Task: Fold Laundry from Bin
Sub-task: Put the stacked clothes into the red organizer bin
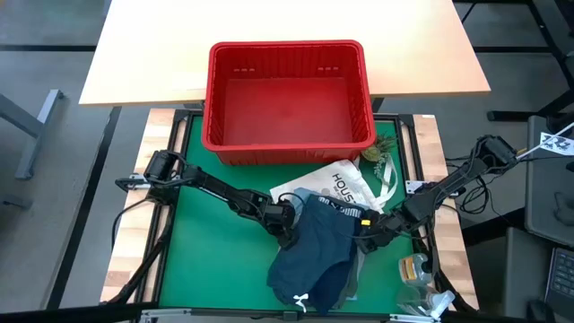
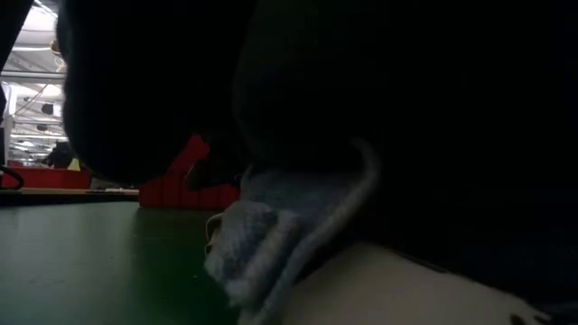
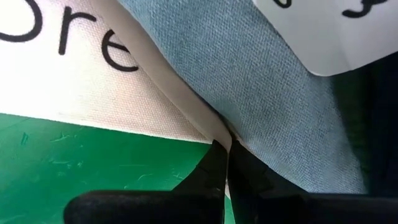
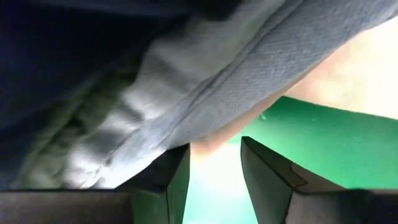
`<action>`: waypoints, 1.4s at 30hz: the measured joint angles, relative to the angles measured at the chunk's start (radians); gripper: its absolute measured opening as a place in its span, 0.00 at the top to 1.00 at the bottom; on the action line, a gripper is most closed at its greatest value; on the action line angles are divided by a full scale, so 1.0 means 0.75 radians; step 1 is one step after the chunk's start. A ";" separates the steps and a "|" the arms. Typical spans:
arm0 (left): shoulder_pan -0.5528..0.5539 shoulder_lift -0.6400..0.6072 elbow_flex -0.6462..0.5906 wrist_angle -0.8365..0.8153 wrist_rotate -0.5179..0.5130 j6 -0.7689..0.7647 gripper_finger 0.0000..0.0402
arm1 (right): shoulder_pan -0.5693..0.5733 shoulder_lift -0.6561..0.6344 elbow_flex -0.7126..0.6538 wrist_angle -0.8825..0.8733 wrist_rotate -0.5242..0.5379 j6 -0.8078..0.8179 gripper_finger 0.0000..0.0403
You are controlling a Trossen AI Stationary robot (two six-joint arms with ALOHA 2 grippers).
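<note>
Your left gripper (image 1: 289, 224) sits just left of the table's centre with its fingers (image 3: 219, 168) clenched tight together, nipping the edge where the light blue shirt (image 3: 267, 93) meets the white tote bag (image 3: 81, 81); whether it pinches the blue cloth, the white cloth or both, you cannot tell from the wrist view. Your right gripper (image 1: 369, 229) lies at 3 o'clock from the left one, at the right edge of the pile, its jaws standing part-way apart. The wrist view shows a fold of the light blue shirt draped just above one of its fingers (image 4: 171, 180), but nothing clearly caught between them, so treat it as released.

Between the two grippers lies the laundry: the navy shorts (image 1: 314, 256) spread on top, their white-lettered waistband (image 1: 345, 212) toward 12 o'clock, with a bit of the blue shirt and a dark olive-green garment (image 1: 352, 283) peeking out along the right side. The tote bag lies partly under the pile at 12 o'clock, touching it.

The bin (image 1: 289, 54) stands further out at 12 o'clock, at the far end of the green mat (image 1: 206, 260) covering the table, with no clothes visible inside. In the low view, dark cloth fills most of the picture.
</note>
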 joint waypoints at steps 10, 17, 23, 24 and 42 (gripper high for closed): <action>0.000 0.000 0.000 0.001 -0.001 -0.005 1.00 | 0.002 -0.007 0.001 0.006 0.018 -0.005 0.65; 0.001 0.000 0.000 0.001 -0.002 -0.005 1.00 | 0.001 0.107 0.001 0.112 0.046 -0.003 0.65; 0.001 0.000 0.000 0.001 -0.003 -0.005 1.00 | 0.002 0.174 0.001 0.180 0.086 -0.002 0.65; 0.001 0.000 0.000 0.002 -0.003 -0.005 1.00 | 0.002 0.181 0.003 0.182 0.088 -0.002 0.67; 0.003 0.000 0.000 0.010 0.081 -0.005 1.00 | 0.002 0.200 0.001 0.279 0.146 -0.010 0.99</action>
